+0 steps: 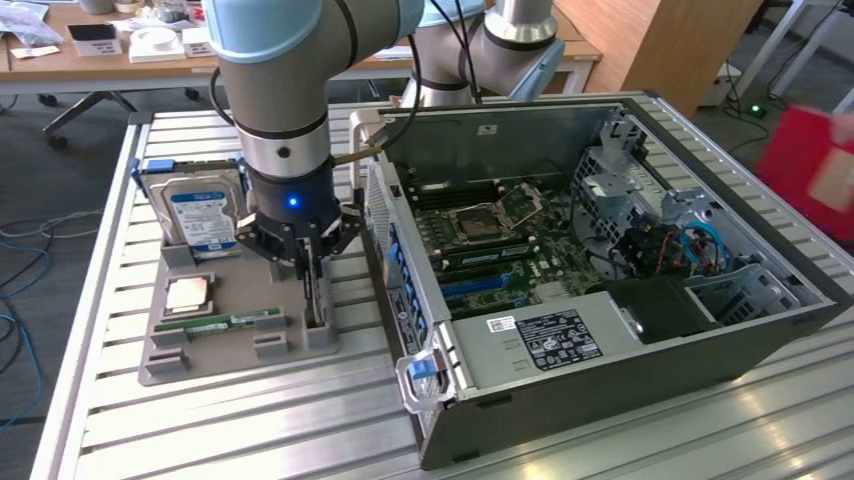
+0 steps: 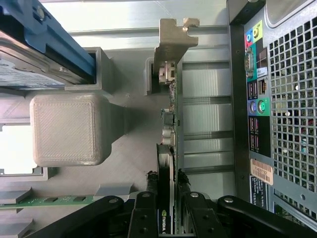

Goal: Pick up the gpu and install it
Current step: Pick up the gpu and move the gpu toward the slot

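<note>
— Progress, going by the exterior view?

— Hardly any. The gpu [image 1: 315, 308] stood on edge in its slot along the edge of the grey holder [image 1: 200, 365] nearest the computer case [image 1: 641, 330], not yet lifted. The gripper [image 1: 308, 272] hung straight above it, reaching down to its upper edge. No card stood on the motherboard [image 1: 494, 235] inside the opened case, so I judged both the lifting and the installing were left to do.

— And the surroundings?

— The holder and the case sat side by side on a slatted metal table [image 1: 267, 430]. A hard drive [image 1: 200, 212] stood at the holder's far corner. A processor [image 1: 187, 293] and a memory stick [image 1: 220, 323] lay nearer its front edge. Beyond the table were a cluttered wooden desk [image 1: 80, 62] and loose cables [image 1: 27, 250] on the floor.

— The wrist view?

— The jaws stood a little apart, with one of the fingertips [image 2: 147, 203] on each face of the card. They were close against it, gripping the card. The card's silvery bracket [image 2: 171, 44] sat at the end away from the gripper, lodged in the holder's post. The case's perforated rear panel [image 2: 290, 129] ran alongside, just beside the holder.
</note>
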{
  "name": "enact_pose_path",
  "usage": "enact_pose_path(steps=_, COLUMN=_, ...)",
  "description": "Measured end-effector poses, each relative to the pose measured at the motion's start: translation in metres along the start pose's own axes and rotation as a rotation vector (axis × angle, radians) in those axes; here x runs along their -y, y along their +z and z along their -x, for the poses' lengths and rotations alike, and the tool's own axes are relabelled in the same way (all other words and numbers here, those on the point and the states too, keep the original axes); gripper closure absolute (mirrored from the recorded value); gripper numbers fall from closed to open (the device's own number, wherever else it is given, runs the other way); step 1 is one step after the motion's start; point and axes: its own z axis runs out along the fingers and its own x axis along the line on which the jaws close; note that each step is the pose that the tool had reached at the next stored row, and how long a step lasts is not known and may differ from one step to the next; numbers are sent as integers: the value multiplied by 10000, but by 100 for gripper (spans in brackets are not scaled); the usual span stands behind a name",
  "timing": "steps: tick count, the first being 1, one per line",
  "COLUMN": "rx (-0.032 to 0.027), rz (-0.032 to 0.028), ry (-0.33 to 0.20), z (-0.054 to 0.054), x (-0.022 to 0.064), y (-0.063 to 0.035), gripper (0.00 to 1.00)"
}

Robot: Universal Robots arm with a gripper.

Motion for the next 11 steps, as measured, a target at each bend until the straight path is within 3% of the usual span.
enact_pose_path(steps=11, rx=-5, rz=2, ry=-127, z=0, x=0, y=0, gripper=74)
